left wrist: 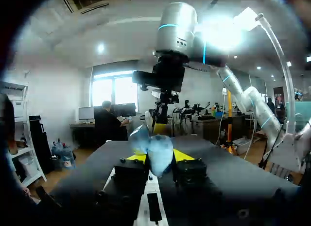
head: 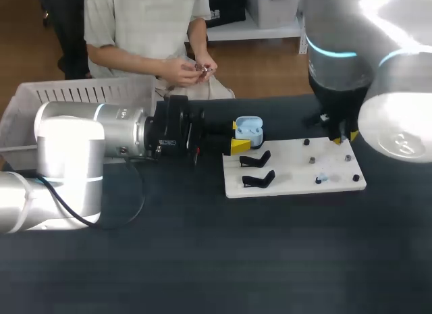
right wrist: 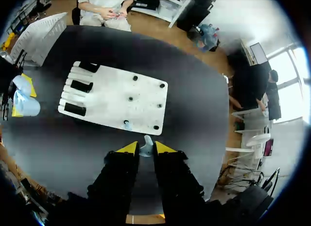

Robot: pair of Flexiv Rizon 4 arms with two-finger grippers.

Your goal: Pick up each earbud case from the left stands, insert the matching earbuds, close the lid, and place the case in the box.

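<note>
Head view: my left gripper [head: 240, 137] is lying level over the table [head: 202, 260], coming in from the left. It is clamping an open, pale blue earbud case [head: 248, 128] just off the far left corner of the white board [head: 293, 167]. Black stands [head: 256, 159] are sitting along the board's left edge, close beneath the case. My right gripper [head: 342, 136] is hanging upright over the board's far right corner. Dark tabletop is spreading wide between the board's near edge and the table's near edge. A white slatted box [head: 67, 91] is standing at the far left edge, behind my left arm.

Left wrist view: both yellow tips are pressing the case from two sides. My right arm is standing straight ahead, apart from it.

Right wrist view: my right fingers are standing narrow, pinching a small pale earbud [right wrist: 146, 144] above the table just outside the board's edge. A second earbud [right wrist: 127, 124] is sitting on the board near that edge.
</note>
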